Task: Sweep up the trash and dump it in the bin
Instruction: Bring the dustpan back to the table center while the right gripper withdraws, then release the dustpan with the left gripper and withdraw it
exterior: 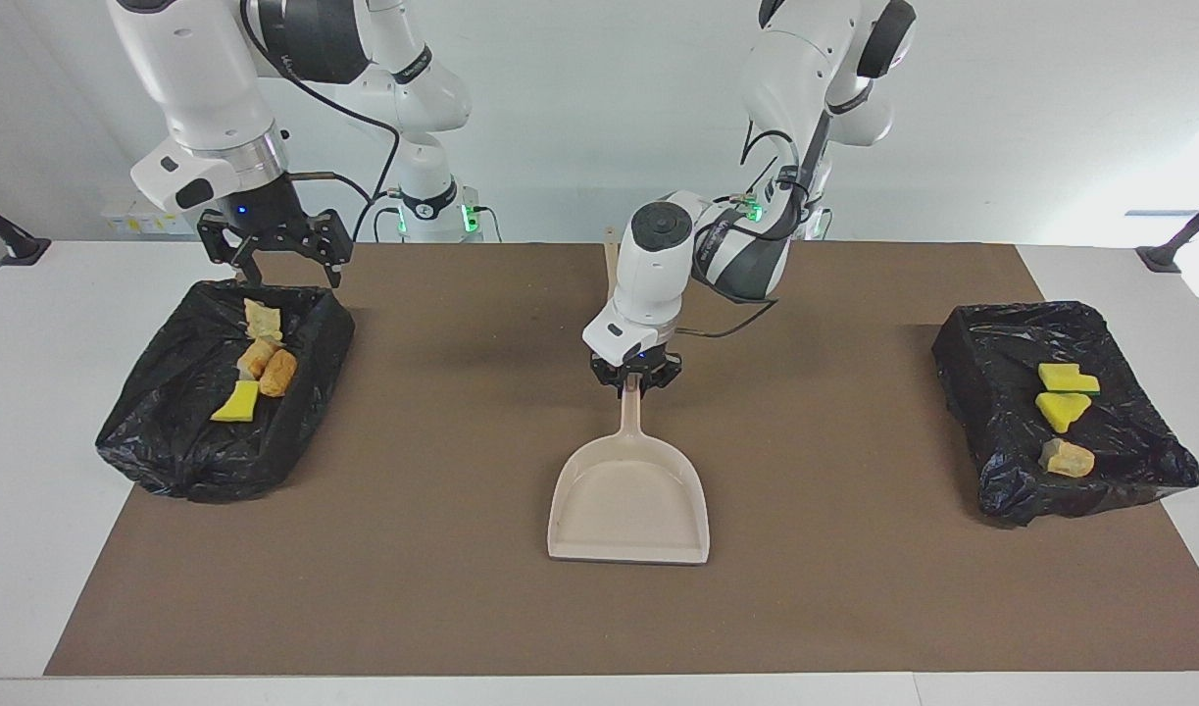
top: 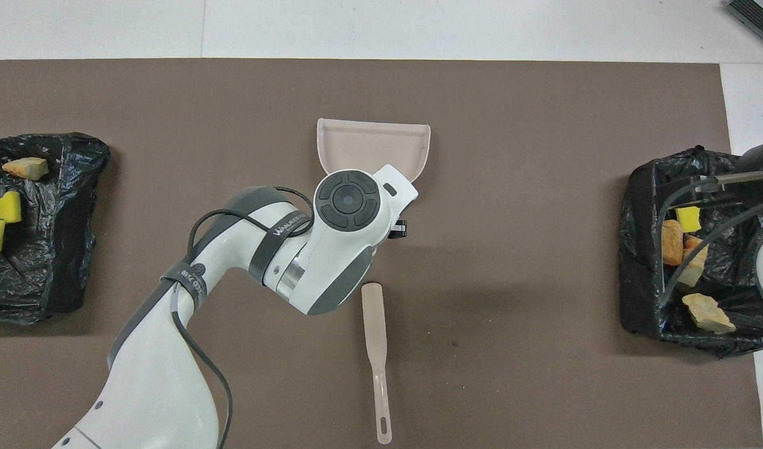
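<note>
The trash lies in two black-lined bins. Bread-like lumps and a yellow piece [exterior: 256,368] [top: 671,243] are in the bin [exterior: 158,441] [top: 637,268] at the right arm's end. Yellow chunks and a brown lump [exterior: 1062,410] [top: 0,212] are in the bin [exterior: 991,363] [top: 50,262] at the left arm's end. My right gripper [exterior: 274,267] hangs open above the half of its bin away from the robots, holding nothing. The beige dustpan [exterior: 628,500] [top: 372,146] lies flat mid-mat. My left gripper [exterior: 636,380] is down at the end of its handle.
A beige flat sweeper [top: 375,330] [exterior: 611,260] lies on the brown mat [exterior: 854,588] between the dustpan and the robots, partly covered by the left arm in the facing view. White table surrounds the mat.
</note>
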Controlling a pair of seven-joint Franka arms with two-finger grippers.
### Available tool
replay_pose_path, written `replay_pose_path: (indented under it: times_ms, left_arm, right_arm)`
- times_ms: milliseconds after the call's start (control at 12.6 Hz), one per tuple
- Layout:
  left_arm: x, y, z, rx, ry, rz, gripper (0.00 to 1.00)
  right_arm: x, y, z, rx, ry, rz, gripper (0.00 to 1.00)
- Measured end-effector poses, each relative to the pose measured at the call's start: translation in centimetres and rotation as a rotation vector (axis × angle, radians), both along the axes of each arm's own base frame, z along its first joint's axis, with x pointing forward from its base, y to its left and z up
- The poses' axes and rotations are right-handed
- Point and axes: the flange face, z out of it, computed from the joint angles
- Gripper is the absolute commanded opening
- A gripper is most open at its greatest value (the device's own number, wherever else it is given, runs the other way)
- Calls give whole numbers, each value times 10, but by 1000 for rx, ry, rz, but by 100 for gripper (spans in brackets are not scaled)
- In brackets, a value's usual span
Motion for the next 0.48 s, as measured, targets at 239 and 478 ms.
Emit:
replay_pose_path:
  times_ms: [239, 478]
  left_arm:
    - [6, 7, 6, -3, -13, 21, 100]
    - [33, 55, 47, -4, -43, 105, 100]
  right_arm:
    - [-1, 1, 1, 8, 3, -13, 100]
    - [-3, 4, 1, 34, 11, -33, 100]
